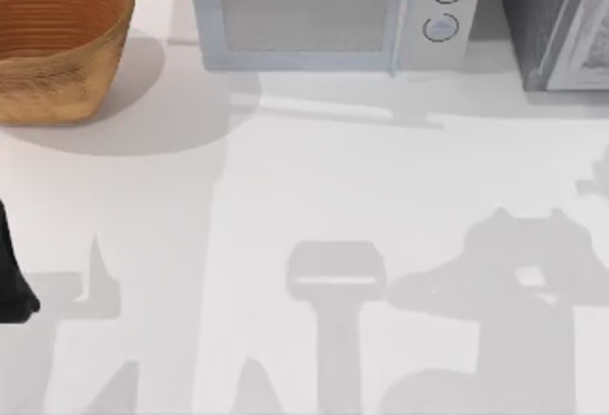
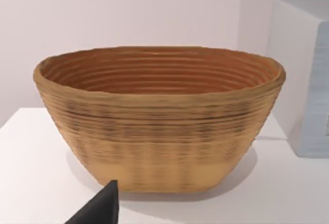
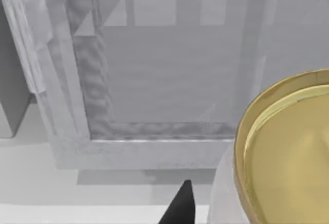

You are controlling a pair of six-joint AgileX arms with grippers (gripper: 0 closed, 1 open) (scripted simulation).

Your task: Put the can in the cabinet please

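Note:
The can [image 3: 288, 152], pale-walled with a gold lid, hangs close before the cabinet [image 3: 154, 147], facing its lighter grey framed door panel. My right gripper [image 3: 234, 216] is shut on the can, one dark fingertip [image 3: 181, 206] showing beside its wall and the other hidden behind it. In the top view, the cabinet [image 1: 547, 25] is the dark speckled box at the table's back right corner. My left arm [image 1: 14, 282] is parked at the table's left edge, and a dark fingertip [image 2: 100, 208] of its gripper points toward the basket.
A woven brown basket [image 1: 57, 39] stands at the back left, seen up close as the basket [image 2: 159, 121] in the left wrist view. The pale blue-grey microwave [image 1: 333, 15] with two knobs sits at the back centre, left of the cabinet. Arm shadows fall on the white table [image 1: 285, 196].

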